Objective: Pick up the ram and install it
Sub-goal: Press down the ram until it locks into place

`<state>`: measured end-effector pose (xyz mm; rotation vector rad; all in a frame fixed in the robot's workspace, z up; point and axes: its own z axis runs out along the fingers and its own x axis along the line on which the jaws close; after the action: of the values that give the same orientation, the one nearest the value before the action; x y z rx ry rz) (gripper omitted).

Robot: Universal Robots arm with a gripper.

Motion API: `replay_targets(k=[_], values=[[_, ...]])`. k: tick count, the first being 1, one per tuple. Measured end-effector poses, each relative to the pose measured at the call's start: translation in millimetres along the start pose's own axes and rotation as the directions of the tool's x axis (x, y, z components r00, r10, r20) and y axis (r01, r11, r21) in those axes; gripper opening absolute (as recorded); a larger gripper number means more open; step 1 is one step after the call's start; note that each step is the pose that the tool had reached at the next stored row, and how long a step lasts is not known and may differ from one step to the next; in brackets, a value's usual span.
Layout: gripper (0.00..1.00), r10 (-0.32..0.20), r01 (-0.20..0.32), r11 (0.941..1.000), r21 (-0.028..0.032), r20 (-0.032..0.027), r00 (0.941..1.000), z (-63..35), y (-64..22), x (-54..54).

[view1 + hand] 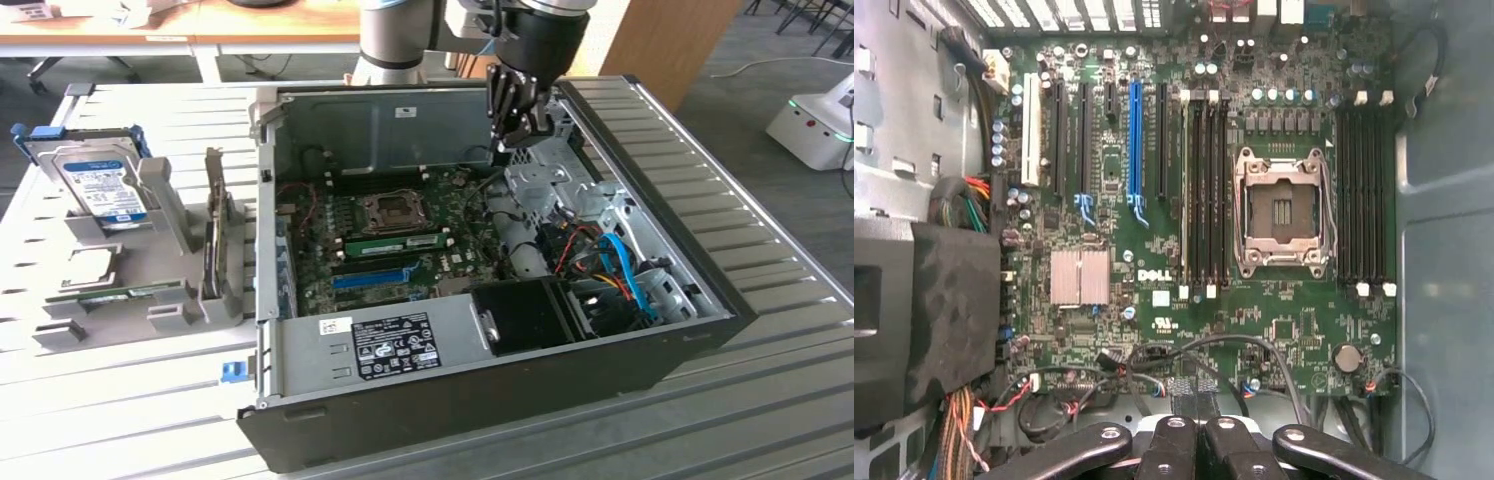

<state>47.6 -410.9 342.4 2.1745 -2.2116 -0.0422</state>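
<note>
The gripper (515, 138), closed tight on nothing, hangs over the open computer case (387, 125). Below it, the ram (394, 243) sits in a motherboard (1294, 330) slot.

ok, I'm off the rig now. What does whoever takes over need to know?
Pincer: shut, empty, hanging above the open computer case, touching nothing.
Ram stick: standing in a slot beside the processor socket.
Done: by the look of it, the stick is in its slot.
Left: whether it is clipped fully home cannot be told.
Note: a thin green strip lies in the grey rack at the exterior view's left. It may be another stick, unclear.
</note>
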Motion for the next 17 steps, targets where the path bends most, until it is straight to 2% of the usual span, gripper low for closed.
replay_targets(k=[9, 17], values=[[0.1, 0.0, 0.0, 1.0, 0.0, 0.0, 1.0, 1.6, 16.7, 0.3], [0.1, 0.0, 0.0, 1.0, 0.0, 0.0, 1.0, 2.8, 28.2, 0.5]])
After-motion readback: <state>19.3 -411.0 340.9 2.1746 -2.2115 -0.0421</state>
